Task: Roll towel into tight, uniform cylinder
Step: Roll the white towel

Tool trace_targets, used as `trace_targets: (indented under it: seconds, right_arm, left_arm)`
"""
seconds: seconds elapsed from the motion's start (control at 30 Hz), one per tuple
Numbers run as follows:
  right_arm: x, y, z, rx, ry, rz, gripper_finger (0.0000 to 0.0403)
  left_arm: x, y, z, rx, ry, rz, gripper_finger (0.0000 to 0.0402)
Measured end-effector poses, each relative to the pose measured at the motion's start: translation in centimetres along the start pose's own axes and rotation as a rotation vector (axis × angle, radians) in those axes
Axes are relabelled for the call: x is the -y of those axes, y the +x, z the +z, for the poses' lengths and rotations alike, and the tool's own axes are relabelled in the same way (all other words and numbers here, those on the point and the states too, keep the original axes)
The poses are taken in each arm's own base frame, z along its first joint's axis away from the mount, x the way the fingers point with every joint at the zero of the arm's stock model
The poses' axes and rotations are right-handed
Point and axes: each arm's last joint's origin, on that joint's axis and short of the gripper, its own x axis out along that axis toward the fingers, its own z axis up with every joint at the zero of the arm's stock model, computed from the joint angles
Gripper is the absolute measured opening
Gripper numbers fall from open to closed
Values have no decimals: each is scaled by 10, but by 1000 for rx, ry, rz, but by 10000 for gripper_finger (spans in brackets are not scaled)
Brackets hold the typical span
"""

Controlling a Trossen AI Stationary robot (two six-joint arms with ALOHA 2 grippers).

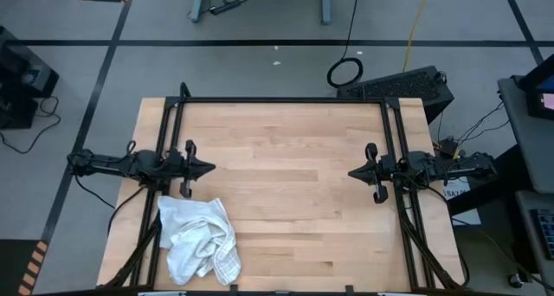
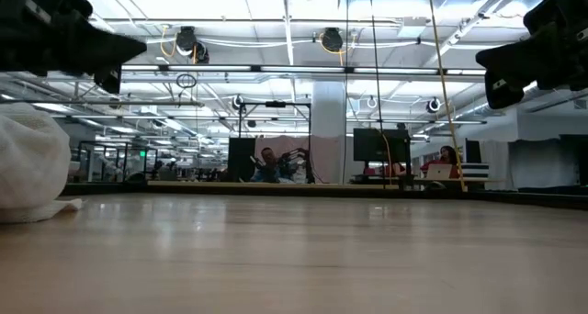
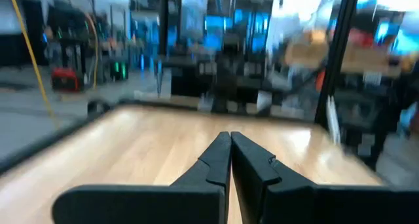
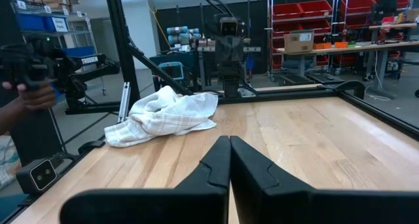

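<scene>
The towel, white with a faint checked grid, lies crumpled in a heap on the table near its front left corner; it also shows in the right wrist view and at the left of the low view. My left gripper hovers shut above the table's left side, just beyond the towel's far edge, pointing right. My right gripper hovers shut above the table's right side, pointing left. Both touch nothing.
The wooden table has a black frame rail along its far edge and rails down both sides. A person's hand shows beyond the table's edge in the right wrist view. People sit far off in the room.
</scene>
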Motion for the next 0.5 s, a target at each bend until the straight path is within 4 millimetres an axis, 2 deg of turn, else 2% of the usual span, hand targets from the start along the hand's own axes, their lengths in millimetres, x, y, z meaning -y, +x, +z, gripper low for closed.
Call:
trace_targets:
  seconds: [0.17, 0.27, 0.5]
  right_arm:
    - [0, 0, 0, 0, 0, 0, 0]
    - [0, 0, 0, 0, 0, 0, 0]
    - [0, 0, 0, 0, 0, 0, 0]
  left_arm:
    - [2, -3, 32, 43, -4, -25, 6]
    - [4, -5, 53, 5, 24, -25, 4]
    - [8, -8, 129, -31, 64, -26, 2]
